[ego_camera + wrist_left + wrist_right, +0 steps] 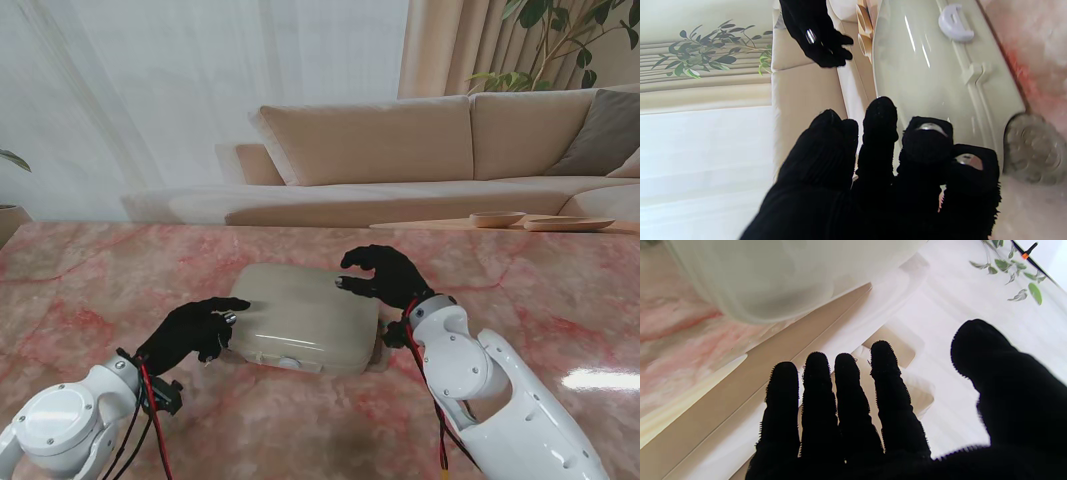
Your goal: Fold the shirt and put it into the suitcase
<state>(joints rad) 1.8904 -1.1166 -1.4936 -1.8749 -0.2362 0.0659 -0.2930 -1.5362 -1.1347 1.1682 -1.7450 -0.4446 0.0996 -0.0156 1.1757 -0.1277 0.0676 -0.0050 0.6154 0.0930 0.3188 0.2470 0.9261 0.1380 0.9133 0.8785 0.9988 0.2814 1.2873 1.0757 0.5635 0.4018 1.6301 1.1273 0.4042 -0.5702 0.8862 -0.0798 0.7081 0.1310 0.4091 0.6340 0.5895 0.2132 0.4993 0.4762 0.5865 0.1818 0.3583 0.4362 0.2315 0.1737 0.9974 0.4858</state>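
**Closed suitcase between two empty hands, no shirt in sight**

The suitcase [300, 317] lies flat and closed at the centre of the pink marble desk [90, 280], its latch side toward the robot. No shirt shows in any view, so it is probably already inside or out of frame.

The shell looks rigid, smooth and glossy, likely slippery under gloved fingers and fairly light. The surer holds would be the rounded edges, the seam, or the white latch [955, 25], not the flat lid.

The left hand [195, 330] sits at the case's 8 o'clock corner, fingers loosely curled, tips at or just off the edge, holding nothing. The right hand [385, 275] hovers over the 2 o'clock corner, fingers spread and empty.
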